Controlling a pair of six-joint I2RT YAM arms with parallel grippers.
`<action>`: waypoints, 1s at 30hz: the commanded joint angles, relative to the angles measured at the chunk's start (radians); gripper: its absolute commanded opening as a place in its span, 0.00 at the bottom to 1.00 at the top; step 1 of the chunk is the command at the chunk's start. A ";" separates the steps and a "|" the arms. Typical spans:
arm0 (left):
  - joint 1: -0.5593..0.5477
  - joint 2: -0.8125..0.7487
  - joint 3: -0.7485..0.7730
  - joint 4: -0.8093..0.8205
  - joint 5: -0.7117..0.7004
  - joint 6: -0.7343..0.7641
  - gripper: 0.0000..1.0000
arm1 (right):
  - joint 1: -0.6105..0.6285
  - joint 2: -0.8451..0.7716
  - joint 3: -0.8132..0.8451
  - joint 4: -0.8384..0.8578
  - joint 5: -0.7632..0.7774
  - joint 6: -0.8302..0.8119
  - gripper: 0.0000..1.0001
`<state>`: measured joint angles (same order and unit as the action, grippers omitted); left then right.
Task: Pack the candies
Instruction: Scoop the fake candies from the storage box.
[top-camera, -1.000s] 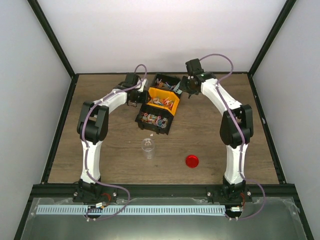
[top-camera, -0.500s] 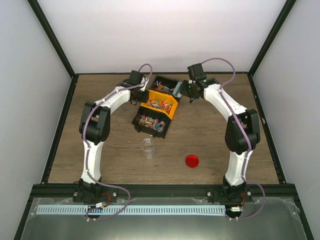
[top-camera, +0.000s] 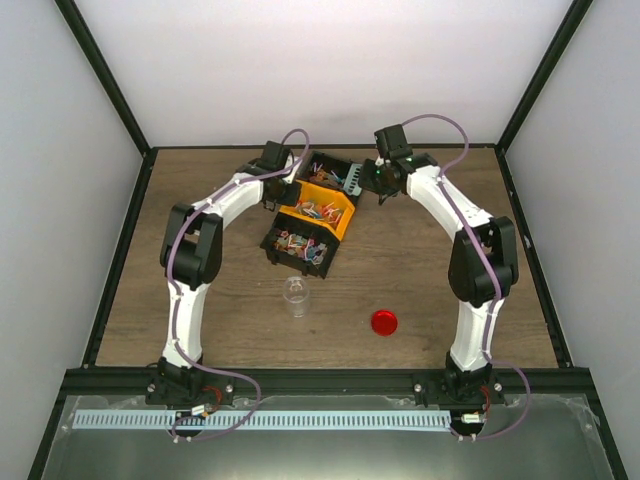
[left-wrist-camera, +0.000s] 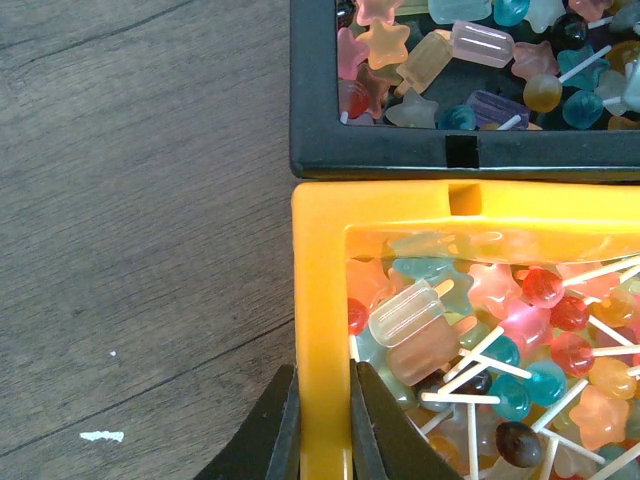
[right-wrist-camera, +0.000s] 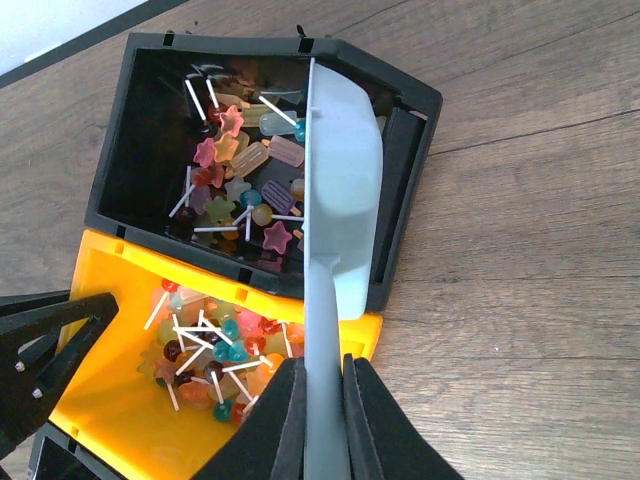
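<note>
The candies (left-wrist-camera: 480, 330) are small mixed-colour sweets, many on white sticks. They fill an orange bin (left-wrist-camera: 322, 300) and the black bin (left-wrist-camera: 400, 158) behind it. My left gripper (left-wrist-camera: 323, 430) is shut on the orange bin's left wall (top-camera: 296, 199). My right gripper (right-wrist-camera: 322, 400) is shut on the handle of a pale teal scoop (right-wrist-camera: 342, 190). The scoop's bowl hangs over the back black bin (right-wrist-camera: 405, 200), above its candies (right-wrist-camera: 235, 180). From above, the scoop (top-camera: 355, 178) shows at the back bin's right side.
A second black bin (top-camera: 298, 245) of candies stands in front of the orange bin. A clear jar (top-camera: 295, 296) stands upright nearer the arm bases, with a red round lid (top-camera: 384, 321) to its right. Black rails edge the wooden table (top-camera: 200, 300).
The row of bins has shifted and turned slightly to the left. The left jaws have shut on the orange wall. The right arm has moved in a little with the scoop.
</note>
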<state>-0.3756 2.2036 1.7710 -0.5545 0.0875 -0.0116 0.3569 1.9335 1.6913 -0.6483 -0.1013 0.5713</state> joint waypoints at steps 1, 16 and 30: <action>0.000 -0.026 -0.034 -0.003 0.022 0.036 0.04 | 0.023 0.041 0.047 -0.051 -0.077 0.000 0.01; 0.002 -0.057 -0.070 0.024 0.043 0.050 0.04 | -0.072 0.074 0.076 -0.160 -0.256 0.174 0.01; 0.003 -0.071 -0.102 0.046 0.040 0.079 0.04 | -0.164 0.121 0.150 -0.245 -0.349 0.175 0.01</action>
<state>-0.3672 2.1624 1.6955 -0.5076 0.1253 0.0422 0.1989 2.0209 1.7779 -0.7830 -0.4316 0.7456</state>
